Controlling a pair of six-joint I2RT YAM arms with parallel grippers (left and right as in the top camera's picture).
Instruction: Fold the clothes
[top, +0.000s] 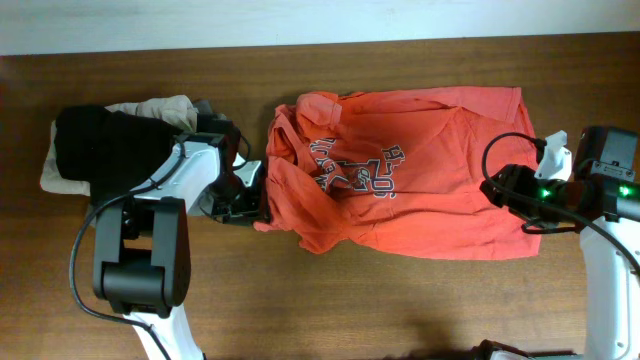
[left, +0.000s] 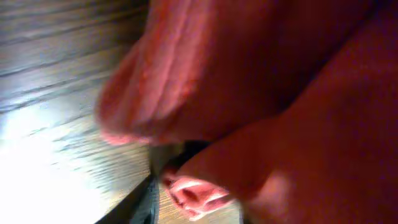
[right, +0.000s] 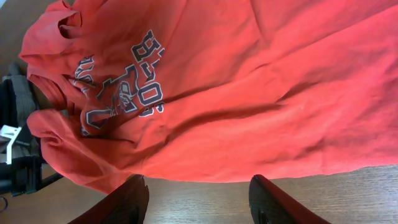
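Note:
The red-orange T-shirt (top: 430, 190) lies spread on the wooden table, lettering up, its left part bunched into folds. My left gripper (top: 245, 195) sits at the shirt's crumpled left edge. The left wrist view is blurred: shirt cloth (left: 280, 93) fills most of it. A small fold hangs between the jaws of the left gripper (left: 196, 208), with wood showing beside the one dark finger in sight; the jaws look open. My right gripper (top: 505, 195) is at the shirt's right edge. In the right wrist view it (right: 199, 199) stands open over bare wood, just short of the shirt's hem (right: 249, 93).
A pile of folded garments (top: 110, 140), black over beige with a grey bit, lies at the far left behind the left arm. The table's far edge (top: 320, 40) runs along the top. Bare wood (top: 380, 300) lies in front of the shirt.

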